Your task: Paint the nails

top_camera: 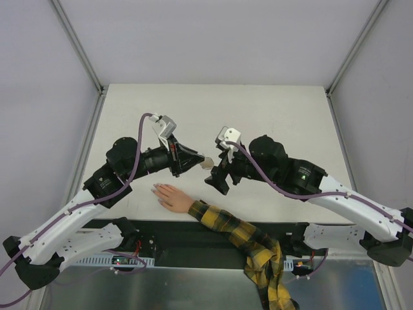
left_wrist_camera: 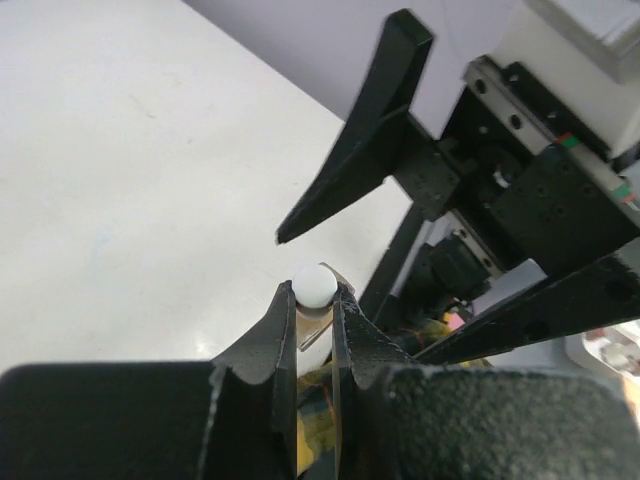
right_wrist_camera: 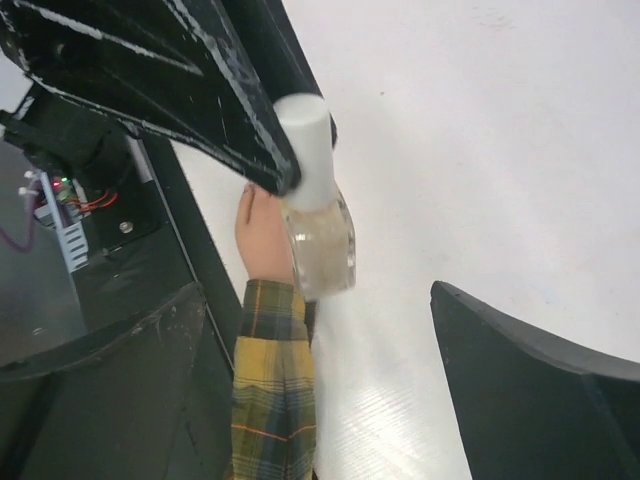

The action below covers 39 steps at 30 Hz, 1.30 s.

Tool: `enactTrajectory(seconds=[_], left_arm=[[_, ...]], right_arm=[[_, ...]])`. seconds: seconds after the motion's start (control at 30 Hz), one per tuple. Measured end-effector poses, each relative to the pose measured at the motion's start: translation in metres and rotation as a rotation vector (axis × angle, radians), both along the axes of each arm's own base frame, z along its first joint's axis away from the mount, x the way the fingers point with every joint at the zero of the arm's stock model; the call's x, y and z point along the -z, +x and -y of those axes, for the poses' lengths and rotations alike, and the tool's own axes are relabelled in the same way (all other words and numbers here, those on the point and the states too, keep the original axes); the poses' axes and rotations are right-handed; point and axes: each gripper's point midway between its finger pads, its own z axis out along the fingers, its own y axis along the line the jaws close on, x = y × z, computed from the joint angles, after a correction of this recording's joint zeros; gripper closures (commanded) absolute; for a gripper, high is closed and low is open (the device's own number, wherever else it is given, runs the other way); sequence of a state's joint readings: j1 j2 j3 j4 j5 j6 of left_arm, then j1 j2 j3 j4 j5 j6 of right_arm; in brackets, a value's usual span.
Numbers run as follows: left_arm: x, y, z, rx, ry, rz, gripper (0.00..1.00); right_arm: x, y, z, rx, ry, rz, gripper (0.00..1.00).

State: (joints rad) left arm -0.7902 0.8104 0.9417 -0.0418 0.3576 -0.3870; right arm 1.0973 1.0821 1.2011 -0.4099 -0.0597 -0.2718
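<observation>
A small flesh-coloured hand [top_camera: 171, 196] lies flat on the table at the end of a yellow-and-black plaid sleeve [top_camera: 240, 234]. Its nails show pale pink at the fingertips [top_camera: 155, 188]. My left gripper [top_camera: 204, 162] is shut on the white cap [left_wrist_camera: 315, 284] of a clear nail polish bottle [right_wrist_camera: 320, 243], holding it in the air above the table. My right gripper [top_camera: 217, 179] is open and empty, its jaws wide on either side of the bottle's base without touching it. In the right wrist view the hand [right_wrist_camera: 258, 232] shows behind the bottle, its fingers hidden by the left gripper.
The white table [top_camera: 271, 110] stretches behind both grippers. A black strip [top_camera: 193, 236] runs along the near edge, under the sleeve. Both grippers hover close together, just beyond the hand.
</observation>
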Motion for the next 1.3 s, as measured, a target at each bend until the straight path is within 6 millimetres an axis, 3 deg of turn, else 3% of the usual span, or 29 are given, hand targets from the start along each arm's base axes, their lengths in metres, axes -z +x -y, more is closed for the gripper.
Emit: enactTrajectory(seconds=[0.17, 0.37, 0.57, 0.63, 0.8, 1.1, 1.2, 1.3], left_arm=[[0.017, 0.026, -0.016, -0.172, 0.06, 0.014, 1.0], [0.077, 0.071, -0.054, -0.488, 0.215, -0.029, 1.0], [0.143, 0.122, -0.113, -0.845, 0.388, -0.107, 1.0], [0.169, 0.139, -0.143, -0.984, 0.412, -0.176, 1.0], [0.216, 0.159, -0.199, -1.235, 0.458, -0.295, 1.0], [0.27, 0.186, -0.269, -1.536, 0.438, -0.5, 1.0], [0.277, 0.192, -0.285, -1.606, 0.431, -0.536, 1.0], [0.277, 0.201, -0.287, -1.631, 0.416, -0.551, 1.0]], right_arm=[[0.004, 0.009, 0.017, 0.082, -0.012, 0.037, 0.04], [0.02, 0.014, 0.044, 0.164, -0.035, 0.057, 0.04], [0.033, 0.016, 0.06, 0.212, -0.048, 0.055, 0.04], [0.033, 0.016, 0.063, 0.221, -0.039, 0.055, 0.04], [0.036, 0.013, 0.073, 0.237, -0.023, 0.048, 0.04], [0.032, 0.006, 0.088, 0.265, 0.038, 0.034, 0.04], [0.03, 0.004, 0.091, 0.268, 0.054, 0.029, 0.04], [0.029, 0.003, 0.095, 0.274, 0.066, 0.025, 0.04]])
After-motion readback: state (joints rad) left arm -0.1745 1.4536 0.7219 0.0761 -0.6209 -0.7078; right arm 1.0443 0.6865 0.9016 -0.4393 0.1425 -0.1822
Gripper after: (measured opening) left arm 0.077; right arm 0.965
